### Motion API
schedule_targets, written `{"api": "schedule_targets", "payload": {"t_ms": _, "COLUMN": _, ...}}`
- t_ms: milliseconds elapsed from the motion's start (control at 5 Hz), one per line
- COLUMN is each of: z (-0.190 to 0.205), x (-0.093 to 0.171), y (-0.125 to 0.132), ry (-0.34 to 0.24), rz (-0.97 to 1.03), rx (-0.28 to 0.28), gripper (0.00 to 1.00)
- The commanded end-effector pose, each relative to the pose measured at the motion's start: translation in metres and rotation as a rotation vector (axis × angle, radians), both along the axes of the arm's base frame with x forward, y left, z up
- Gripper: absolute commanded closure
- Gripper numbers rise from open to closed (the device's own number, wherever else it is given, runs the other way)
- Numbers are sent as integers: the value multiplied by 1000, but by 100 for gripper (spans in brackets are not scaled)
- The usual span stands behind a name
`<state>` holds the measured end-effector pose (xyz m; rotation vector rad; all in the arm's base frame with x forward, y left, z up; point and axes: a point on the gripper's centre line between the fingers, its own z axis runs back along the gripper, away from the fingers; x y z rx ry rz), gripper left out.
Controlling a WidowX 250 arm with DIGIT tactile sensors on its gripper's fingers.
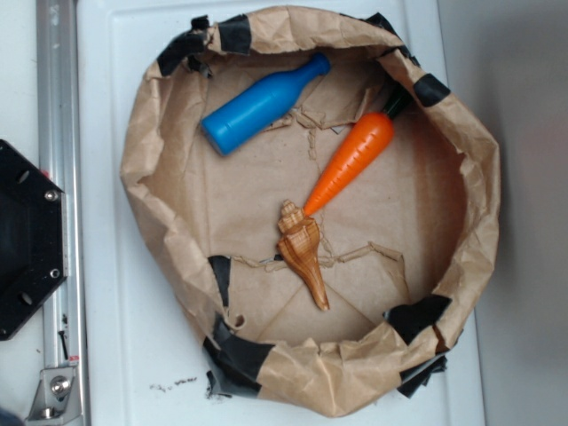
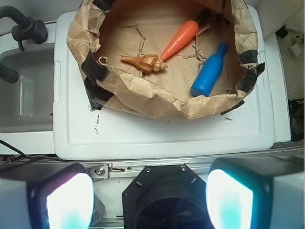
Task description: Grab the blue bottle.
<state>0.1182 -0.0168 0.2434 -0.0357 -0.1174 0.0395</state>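
The blue bottle (image 2: pixel 209 71) lies on its side on the floor of a crumpled brown paper basket (image 2: pixel 143 100), well ahead of my jaws and off to their right, its flat base toward me and its narrow neck pointing away. My gripper (image 2: pixel 150 198) hangs back over the black base, jaws spread wide and holding nothing.

The bottle's base sits close under the basket's near wall, so I judge a straight approach could snag a pad on the paper rim or crush it. The body is smooth and round; a pinch off its middle would likely roll or squirt it aside. The orange carrot (image 2: pixel 179 39) lies just left of it, apart, and beyond that the conch shell (image 2: pixel 143 62); drifting left could nudge them.

The wrist view shows my spread pads and a grey sink (image 2: pixel 24 95) to the left. The exterior view (image 1: pixel 262 102) shows the whole basket ring from above, and the carrot tip touching the shell, but no jaws at all
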Motion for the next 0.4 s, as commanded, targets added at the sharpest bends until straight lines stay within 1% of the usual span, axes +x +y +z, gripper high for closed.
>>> {"api": "schedule_targets", "payload": {"t_ms": 0, "z": 0, "x": 0, "y": 0, "ry": 0, "rz": 0, "rx": 0, "gripper": 0}}
{"api": "schedule_targets", "payload": {"t_ms": 200, "z": -50, "x": 32, "y": 36, "ry": 149, "rz": 91, "rx": 103, "gripper": 0}}
